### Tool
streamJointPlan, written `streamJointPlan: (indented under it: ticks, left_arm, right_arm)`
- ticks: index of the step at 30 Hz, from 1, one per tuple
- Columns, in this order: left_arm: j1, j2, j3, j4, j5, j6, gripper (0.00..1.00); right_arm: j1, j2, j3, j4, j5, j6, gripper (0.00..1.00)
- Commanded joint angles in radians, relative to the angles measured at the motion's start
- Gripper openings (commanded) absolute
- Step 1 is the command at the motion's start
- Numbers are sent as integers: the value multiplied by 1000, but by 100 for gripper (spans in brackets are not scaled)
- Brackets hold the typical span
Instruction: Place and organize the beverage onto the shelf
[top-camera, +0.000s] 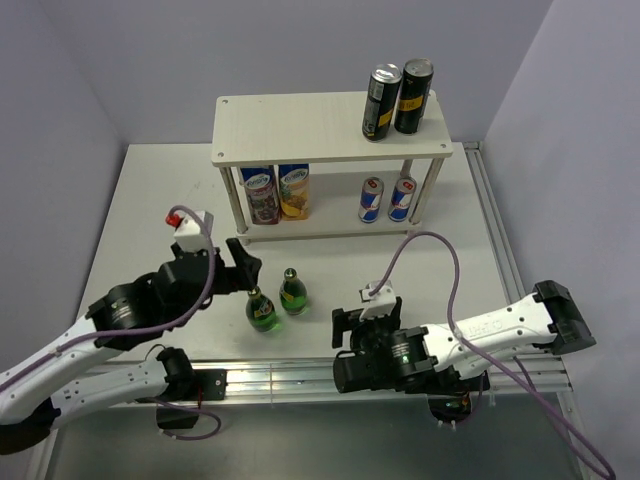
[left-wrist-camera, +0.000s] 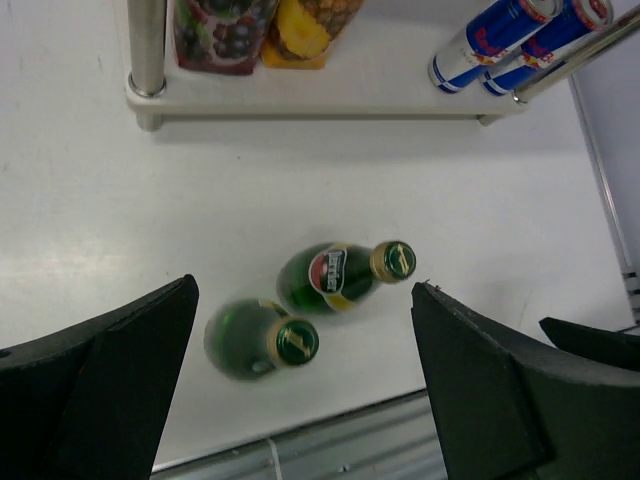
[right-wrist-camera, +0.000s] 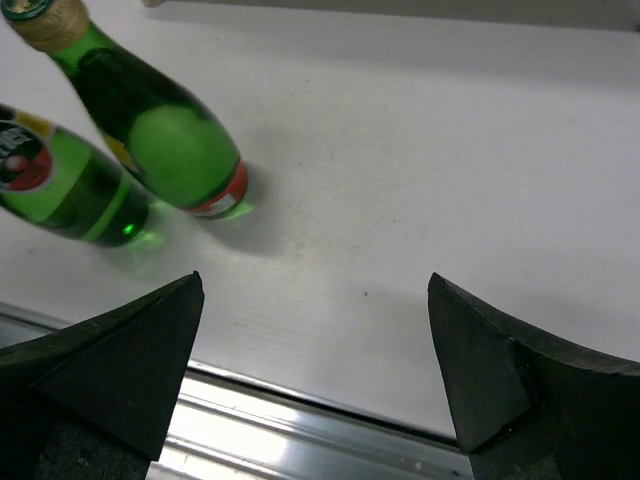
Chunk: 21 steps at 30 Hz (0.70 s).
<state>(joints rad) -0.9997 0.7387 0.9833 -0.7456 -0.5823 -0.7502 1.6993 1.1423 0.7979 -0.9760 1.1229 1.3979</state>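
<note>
Two green glass bottles (top-camera: 262, 310) (top-camera: 292, 292) stand upright side by side on the table in front of the shelf (top-camera: 300, 125). On the shelf's top board stand two tall black cans (top-camera: 381, 102) (top-camera: 413, 96). Two slim blue-and-silver cans (top-camera: 371, 199) (top-camera: 402, 198) sit on its lower board. My left gripper (top-camera: 243, 266) hovers open just above and left of the bottles. In the left wrist view both bottles (left-wrist-camera: 335, 275) (left-wrist-camera: 255, 340) show below the spread fingers, untouched. My right gripper (top-camera: 346, 328) is open and empty, low over the table right of the bottles (right-wrist-camera: 160, 130) (right-wrist-camera: 60, 185).
Two colourful juice cartons (top-camera: 262, 193) (top-camera: 294, 190) stand on the left of the lower board. A metal rail (top-camera: 300, 378) runs along the table's near edge, just in front of the bottles. Grey walls close in on both sides.
</note>
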Motion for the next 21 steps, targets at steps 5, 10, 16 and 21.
streamJointPlan:
  ticks: [5, 10, 16, 21]
  left_arm:
    - [-139, -93, -34, -244, -99, -303, 93]
    - [-227, -58, -77, -265, -100, -405, 92]
    - [-396, 101, -118, -250, -217, -563, 93]
    - [-530, 227, -120, -279, -309, -687, 95]
  right_arm:
    - [57, -327, -251, 621, -84, -488, 100]
    - [54, -487, -348, 691, -106, -545, 100]
    - [17, -403, -302, 683, -141, -593, 100]
    - [-56, -348, -318, 772, -262, -651, 100]
